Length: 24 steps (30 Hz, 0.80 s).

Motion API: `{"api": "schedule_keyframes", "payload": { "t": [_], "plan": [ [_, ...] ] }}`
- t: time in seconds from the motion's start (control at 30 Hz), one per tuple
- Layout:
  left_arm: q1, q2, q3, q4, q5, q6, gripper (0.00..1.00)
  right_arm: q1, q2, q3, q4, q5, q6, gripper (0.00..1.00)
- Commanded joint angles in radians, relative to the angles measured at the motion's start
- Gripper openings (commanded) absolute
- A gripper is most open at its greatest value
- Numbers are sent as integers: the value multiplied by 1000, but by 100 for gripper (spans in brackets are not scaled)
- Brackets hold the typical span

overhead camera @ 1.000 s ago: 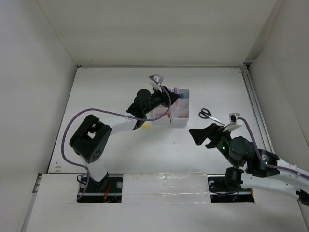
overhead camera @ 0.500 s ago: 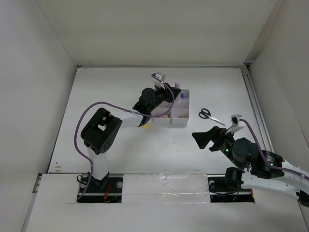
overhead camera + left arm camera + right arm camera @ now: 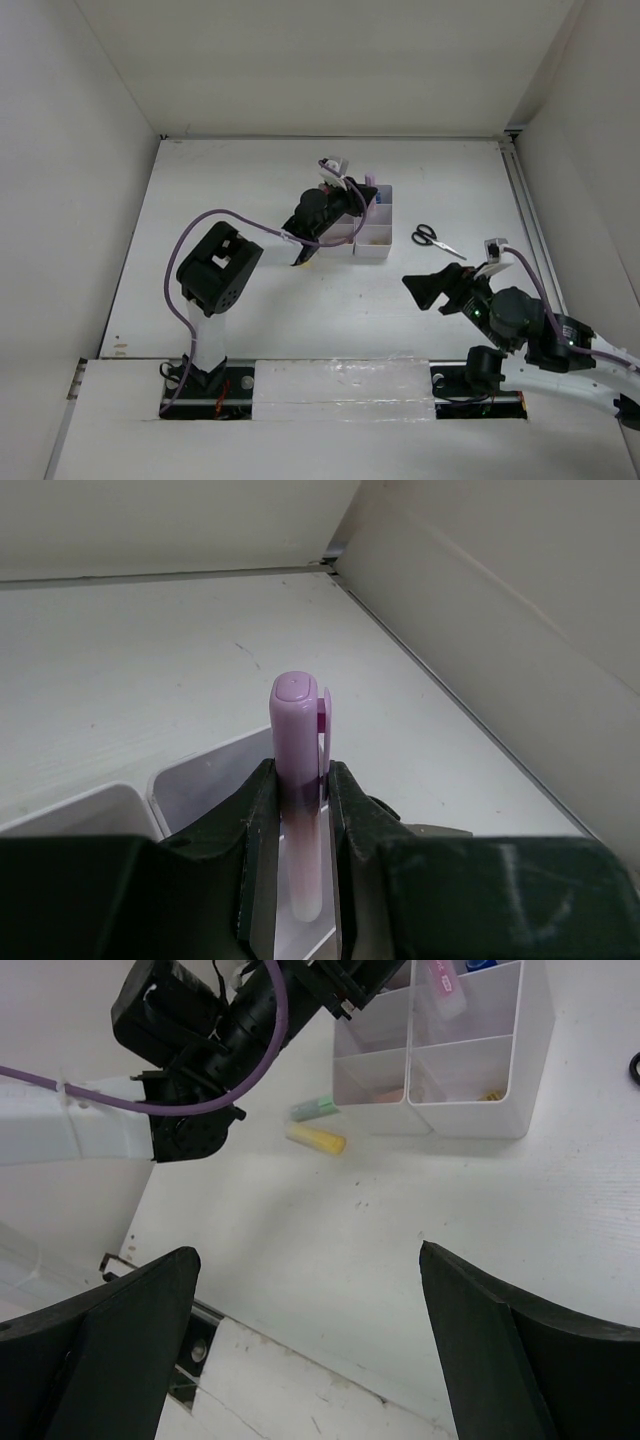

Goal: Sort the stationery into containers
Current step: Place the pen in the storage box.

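My left gripper is shut on a pink highlighter and holds it upright, its lower end down inside a compartment of the white organiser tray. In the top view this gripper is over the tray's back part. My right gripper is open and empty, above bare table right of the tray, its fingers wide apart in the right wrist view. A yellow highlighter and a green one lie on the table left of the tray. Black-handled scissors lie right of the tray.
White walls close in the table on the left, back and right. A blue piece sits in a far compartment, and small pinkish and yellow bits show in the near ones. My left arm reaches across beside the loose highlighters.
My left gripper has shifted slightly right and back over the tray with the pink highlighter. My right arm has drawn back a little toward the near right, still open.
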Motion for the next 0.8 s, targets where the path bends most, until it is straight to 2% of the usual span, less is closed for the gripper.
{"api": "schedule_keyframes", "payload": {
  "t": [0.0, 0.47, 0.53, 0.6, 0.67, 0.77],
  "plan": [
    [-13, -23, -27, 117, -32, 25, 0, 0, -18, 32, 1, -5, -15, 97],
    [-13, -23, -82, 160, -51, 16, 6, 0, -27, 23, 10, -14, -24, 97],
    [-13, -35, -82, 160, -40, 16, 13, 0, -27, 23, 10, -14, -33, 97],
    [-13, -47, -91, 160, -28, 16, 26, 0, -27, 23, 10, -14, -33, 97],
    [-13, -58, -100, 170, -28, 16, 28, 0, -27, 23, 10, -14, -33, 97],
    [-13, -58, -100, 157, -28, 25, 38, 0, -27, 23, 10, -14, -33, 97]
  ]
}}
